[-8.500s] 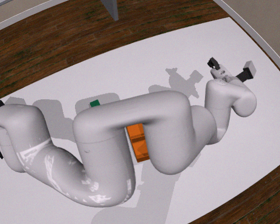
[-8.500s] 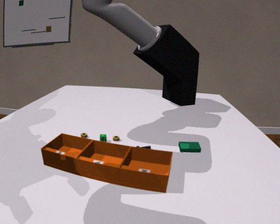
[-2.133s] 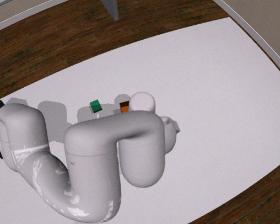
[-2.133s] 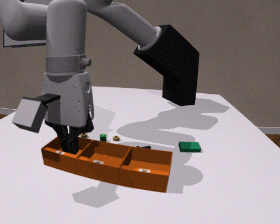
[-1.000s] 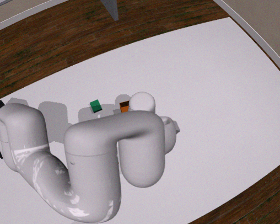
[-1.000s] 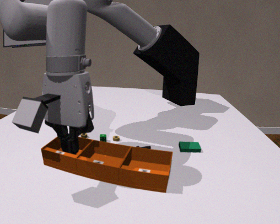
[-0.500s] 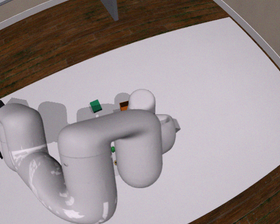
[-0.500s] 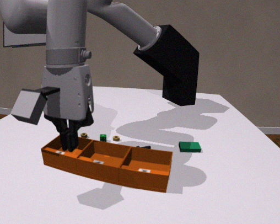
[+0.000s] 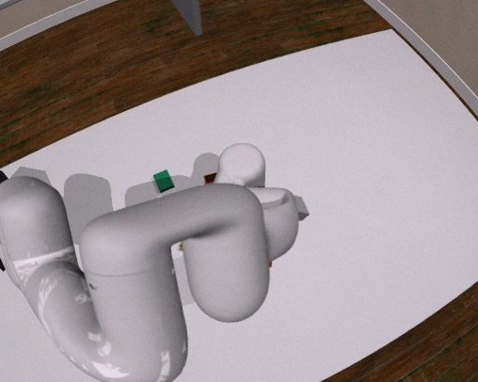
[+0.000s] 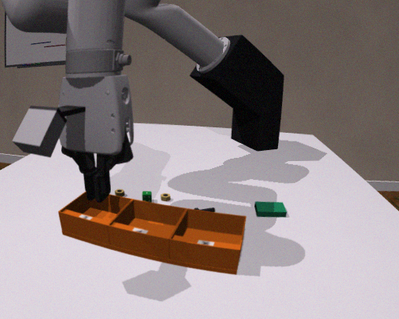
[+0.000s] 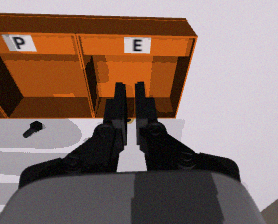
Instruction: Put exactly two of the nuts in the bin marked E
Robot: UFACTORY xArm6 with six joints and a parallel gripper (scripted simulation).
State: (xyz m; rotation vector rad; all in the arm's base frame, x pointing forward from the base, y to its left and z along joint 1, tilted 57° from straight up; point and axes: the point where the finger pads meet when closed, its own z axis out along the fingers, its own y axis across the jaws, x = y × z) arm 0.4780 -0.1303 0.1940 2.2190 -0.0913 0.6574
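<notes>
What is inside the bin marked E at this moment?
The gripper hangs over the bin marked E, fingers nearly shut. The bin's visible floor looks bare orange, with no nut seen. The fingers cover the floor's middle, so something small there cannot be excluded.

The big pale-grey robot arm point(image 9: 139, 256) has a smooth, glossy shell — bright highlights streak its casing at the lower left of the top view. The white table top point(image 10: 340, 261) looks matt and even. The orange three-compartment bin point(image 10: 206, 258) has flat, dull walls like matt plastic, with white paper-like labels. The black gripper point(image 11: 127, 102) is matt. The dark-brown plank floor point(image 9: 78, 68) shows wood grain — slightly rough.
</notes>
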